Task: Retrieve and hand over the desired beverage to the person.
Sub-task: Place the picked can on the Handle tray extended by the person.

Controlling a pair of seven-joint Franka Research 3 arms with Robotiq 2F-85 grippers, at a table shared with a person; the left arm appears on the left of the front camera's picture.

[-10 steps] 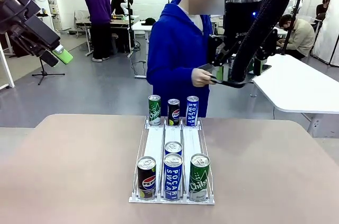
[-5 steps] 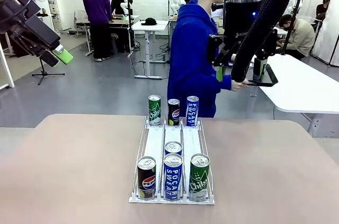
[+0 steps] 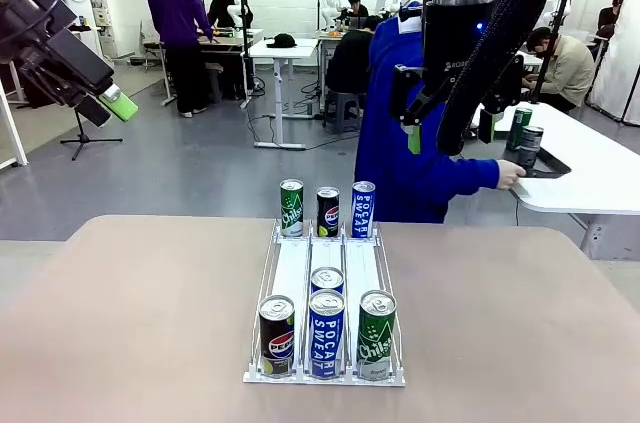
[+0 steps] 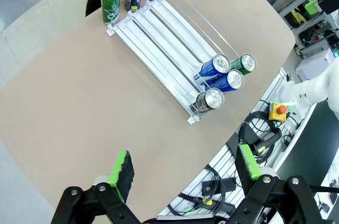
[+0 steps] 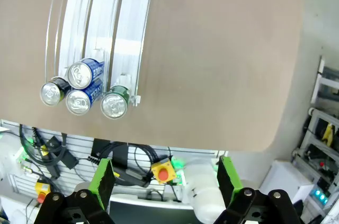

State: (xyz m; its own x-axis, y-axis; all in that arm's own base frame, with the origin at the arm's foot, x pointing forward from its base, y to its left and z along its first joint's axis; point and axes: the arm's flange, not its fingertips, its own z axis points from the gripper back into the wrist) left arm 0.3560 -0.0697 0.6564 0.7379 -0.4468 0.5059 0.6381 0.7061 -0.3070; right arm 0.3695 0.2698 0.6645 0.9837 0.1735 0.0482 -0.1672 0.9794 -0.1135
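A white three-lane rack [image 3: 292, 268] lies mid-table. At its near end stand a black Pepsi can [image 3: 277, 335], two blue Pocari Sweat cans [image 3: 326, 333] and a green Chilsung can [image 3: 376, 335]. Three more cans [image 3: 327, 210] stand at the far end. The person [image 3: 405, 158] in the blue hoodie is behind the table, turned right, one hand [image 3: 509, 174] on a side table. My left gripper [image 4: 185, 166] is open, high over the table's left side. My right gripper [image 5: 166, 175] is open too, high over the table's right side. Neither holds anything.
A white side table [image 3: 580, 178] at the right carries a dark tray with two cans [image 3: 525, 135]. The brown table [image 3: 130, 313] has free room on both sides of the rack. An emergency-stop box [image 5: 162, 171] and cables lie below the near edge. Other people work farther back.
The person has turned and stepped right, away from the rack, and set a tray with two cans on the side table. Both arms and all rack cans have stayed still.
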